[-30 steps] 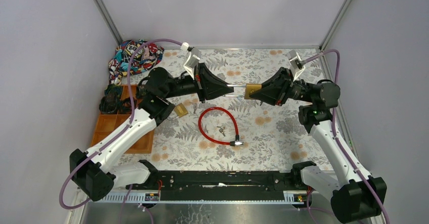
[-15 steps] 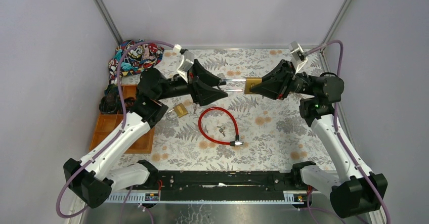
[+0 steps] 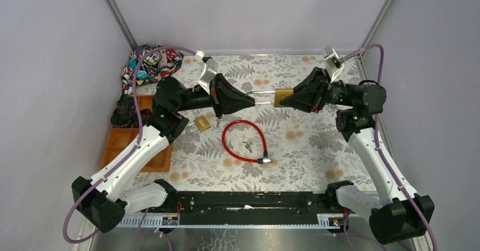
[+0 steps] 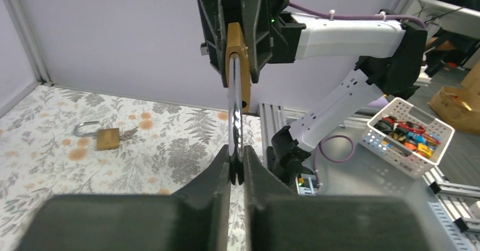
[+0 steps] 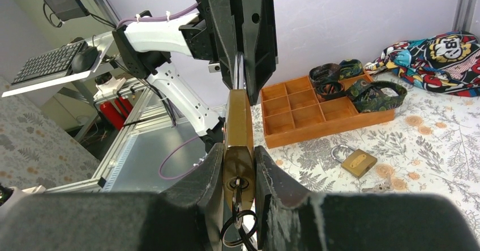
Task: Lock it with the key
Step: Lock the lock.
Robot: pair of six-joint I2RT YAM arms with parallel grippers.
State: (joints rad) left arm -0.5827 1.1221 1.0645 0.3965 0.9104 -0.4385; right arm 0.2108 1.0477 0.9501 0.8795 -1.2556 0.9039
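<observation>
Brass padlock (image 3: 279, 98) hangs in the air above the far middle of the table (image 3: 317, 149), lying sideways between the two arms. The right gripper (image 3: 290, 96) is clamped on the brass body. The left gripper (image 3: 249, 98) is clenched on the bend of the steel shackle (image 3: 261, 98).

In the left wrist view, the shackle's curve sits pinched between the two black fingers (image 4: 218, 174). In both wrist views the lock is seen edge on. Whether the shackle is latched into the body cannot be told.

In the right wrist view, a key (image 5: 238, 190) sits in the keyhole at the lock's near end. Its head shows edge on between the fingers, and its key ring (image 5: 238, 228) is cut off by the frame's lower edge.

There are three padlocks in all. The second padlock (image 3: 198, 123) lies flat toward the table's left side with its shackle closed, partly under the left arm.

One red cable lock (image 3: 243, 140) lies looped near the table's middle. The small keys (image 3: 247, 145) inside the loop are too small to count.

One orange divided tray (image 3: 116, 140) sits along the left edge, its middle covered by the arm. Dark straps (image 5: 339, 72) fill its far compartments. One colourful cloth (image 3: 150, 64) is bunched in the far left corner.
</observation>
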